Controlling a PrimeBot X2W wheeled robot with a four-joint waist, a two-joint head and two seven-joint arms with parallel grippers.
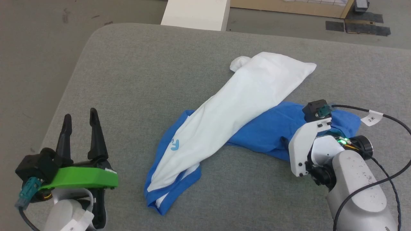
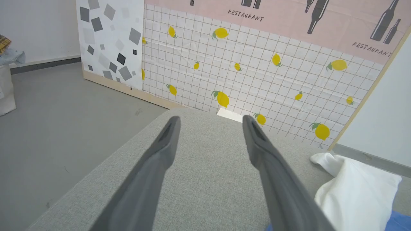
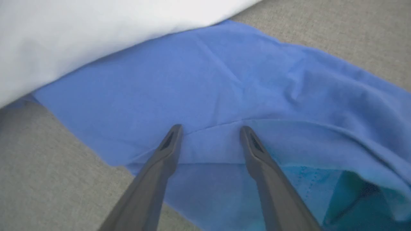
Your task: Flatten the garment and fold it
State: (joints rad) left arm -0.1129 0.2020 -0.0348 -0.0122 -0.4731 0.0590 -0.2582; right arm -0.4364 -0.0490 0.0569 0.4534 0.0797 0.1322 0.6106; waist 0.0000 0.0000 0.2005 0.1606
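The pink poster high on the wall carries the word "RESTAURANT" 2 times in dark capitals, once beside the bottle silhouettes near its middle and once at its right end. A white tag on the black cable shows a "2" followed by a star-like mark. The light-blue lettering on the garment is mostly folded under; only one curled shape like an "F" shows, not enough to read.
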